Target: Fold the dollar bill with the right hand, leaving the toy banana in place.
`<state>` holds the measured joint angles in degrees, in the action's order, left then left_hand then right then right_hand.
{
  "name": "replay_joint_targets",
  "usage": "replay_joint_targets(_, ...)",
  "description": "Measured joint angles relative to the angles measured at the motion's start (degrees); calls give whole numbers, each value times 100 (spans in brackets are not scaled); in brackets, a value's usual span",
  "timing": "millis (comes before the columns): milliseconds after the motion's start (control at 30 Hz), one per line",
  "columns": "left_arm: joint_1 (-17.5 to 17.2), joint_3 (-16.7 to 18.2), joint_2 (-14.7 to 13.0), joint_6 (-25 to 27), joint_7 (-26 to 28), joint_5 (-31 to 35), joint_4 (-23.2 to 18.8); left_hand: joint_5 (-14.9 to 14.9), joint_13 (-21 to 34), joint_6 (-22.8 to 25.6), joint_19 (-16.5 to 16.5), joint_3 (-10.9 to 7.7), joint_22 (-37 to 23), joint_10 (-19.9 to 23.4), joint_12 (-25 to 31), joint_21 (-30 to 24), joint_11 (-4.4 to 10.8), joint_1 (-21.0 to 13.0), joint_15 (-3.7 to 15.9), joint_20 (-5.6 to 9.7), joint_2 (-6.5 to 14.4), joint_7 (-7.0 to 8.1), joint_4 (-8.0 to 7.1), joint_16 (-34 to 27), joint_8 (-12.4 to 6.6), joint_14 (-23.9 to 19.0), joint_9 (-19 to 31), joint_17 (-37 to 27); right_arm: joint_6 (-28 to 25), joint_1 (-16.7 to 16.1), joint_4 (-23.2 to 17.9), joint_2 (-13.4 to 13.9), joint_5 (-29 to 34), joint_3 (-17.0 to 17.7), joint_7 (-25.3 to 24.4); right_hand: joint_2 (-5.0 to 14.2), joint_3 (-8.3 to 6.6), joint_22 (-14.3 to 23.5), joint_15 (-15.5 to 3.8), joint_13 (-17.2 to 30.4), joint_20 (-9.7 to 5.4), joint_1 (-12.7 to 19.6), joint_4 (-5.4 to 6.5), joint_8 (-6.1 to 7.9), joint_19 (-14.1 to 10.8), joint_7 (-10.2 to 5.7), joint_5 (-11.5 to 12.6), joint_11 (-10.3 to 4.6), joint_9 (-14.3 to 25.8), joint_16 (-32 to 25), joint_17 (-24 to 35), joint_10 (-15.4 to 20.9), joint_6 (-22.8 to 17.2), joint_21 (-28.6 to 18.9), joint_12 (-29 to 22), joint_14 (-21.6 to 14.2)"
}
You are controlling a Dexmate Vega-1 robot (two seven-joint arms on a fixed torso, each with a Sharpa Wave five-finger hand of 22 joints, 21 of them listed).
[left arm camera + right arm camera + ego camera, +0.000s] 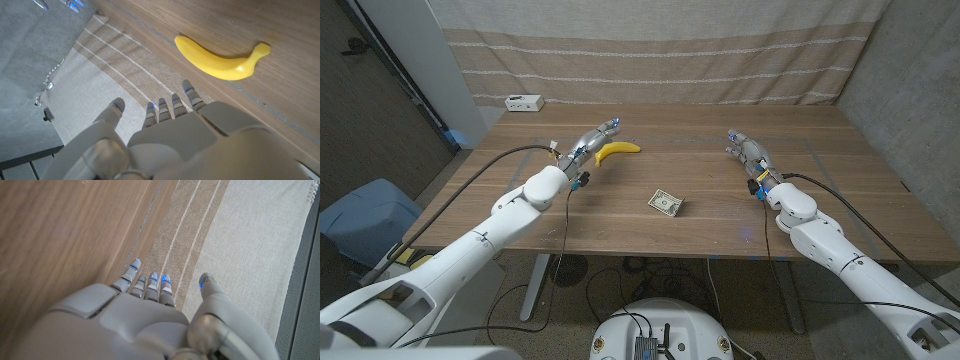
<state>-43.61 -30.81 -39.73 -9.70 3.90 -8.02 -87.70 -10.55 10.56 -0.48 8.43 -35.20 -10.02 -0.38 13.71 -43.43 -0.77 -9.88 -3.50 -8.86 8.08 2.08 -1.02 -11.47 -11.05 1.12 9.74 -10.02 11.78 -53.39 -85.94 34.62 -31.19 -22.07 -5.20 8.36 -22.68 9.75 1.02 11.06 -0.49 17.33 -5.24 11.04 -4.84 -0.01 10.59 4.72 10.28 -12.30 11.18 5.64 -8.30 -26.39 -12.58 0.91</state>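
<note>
A dollar bill [666, 203] lies on the wooden table [720, 230] near its middle, toward the front edge, and looks partly folded or creased. The yellow toy banana [617, 150] [223, 60] lies at the back left. My left hand [588, 141] [175, 140] is just left of the banana, fingers straight and apart, holding nothing. My right hand [748, 152] [145, 315] stands over the table's right side, well right of and behind the bill, fingers extended with the thumb apart, empty.
A small white box [523, 102] sits at the table's back left corner. A striped beige curtain [660, 50] hangs behind the far edge. A blue bin [365, 215] stands on the floor to the left.
</note>
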Motion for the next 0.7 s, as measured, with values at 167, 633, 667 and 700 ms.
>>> replay_joint_targets(167,76,-97,-91,110,-40,419,-169,0,0,43,-82,-16,0,45,0,43,-32,0,49,398,0,40,-16,0,0,-40,28,14,-46,-78,-164,75,83,-5,-73,25,-17,0,0,0,9,20,-18,0,-9,0,0,0,0,0,0,0,0,0,0,0)
replay_joint_targets(633,160,-275,-252,93,-23,1258,-538,63,11,1387,-399,-413,12,1410,153,300,110,-516,493,1020,27,-72,337,-101,-106,-1343,28,43,-170,-321,-554,241,244,16,-268,25,-17,0,0,0,-23,20,-17,22,-41,0,0,0,-1,0,0,-1,-61,54,0,1)
replay_joint_targets(667,154,-285,-269,91,6,1367,-573,63,-7,1448,-393,-420,16,1378,97,341,191,-528,537,1052,15,-49,396,-43,-101,-1329,28,53,-177,-361,-600,257,251,26,-289,25,-17,-1,0,-1,-23,20,-17,22,-41,0,0,0,0,0,1,-1,-61,54,0,1)
replay_joint_targets(700,153,-289,-274,91,25,1463,-584,63,-15,1458,-393,-418,17,1302,17,397,286,-553,572,1052,-10,8,453,24,-51,-1252,21,53,-178,-393,-638,271,254,36,-294,25,-17,-1,0,-1,-23,20,-16,22,-41,0,0,0,-1,0,1,-1,-61,54,0,1)
